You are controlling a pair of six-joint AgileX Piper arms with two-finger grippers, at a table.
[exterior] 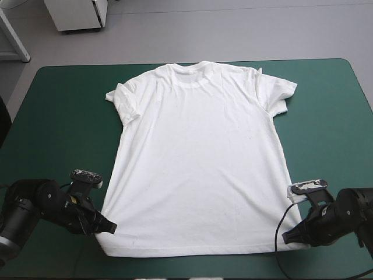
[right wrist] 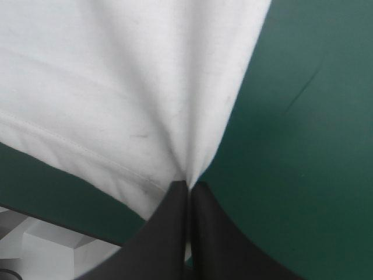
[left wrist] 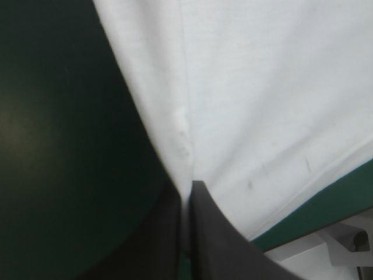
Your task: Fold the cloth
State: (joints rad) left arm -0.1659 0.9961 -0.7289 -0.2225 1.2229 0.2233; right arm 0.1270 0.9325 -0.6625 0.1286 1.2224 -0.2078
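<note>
The white T-shirt [exterior: 198, 157] is spread out over the teal-green cover, collar toward the far edge and hem held up near the front edge. My left gripper [exterior: 108, 227] is shut on the T-shirt at its near-left hem corner; in the left wrist view the fabric [left wrist: 262, 99] puckers into the meeting fingers [left wrist: 213, 239] of that gripper [left wrist: 187, 189]. My right gripper [exterior: 288, 237] is shut on the T-shirt at the near-right hem corner. In the right wrist view the cloth [right wrist: 116, 81] gathers into folds at the fingertips of that gripper [right wrist: 189, 185].
Bare teal-green cover [exterior: 58, 116] flanks the shirt on both sides. The table's front edge runs just below the hem. A white cabinet [exterior: 78, 14] stands on the floor beyond the far edge.
</note>
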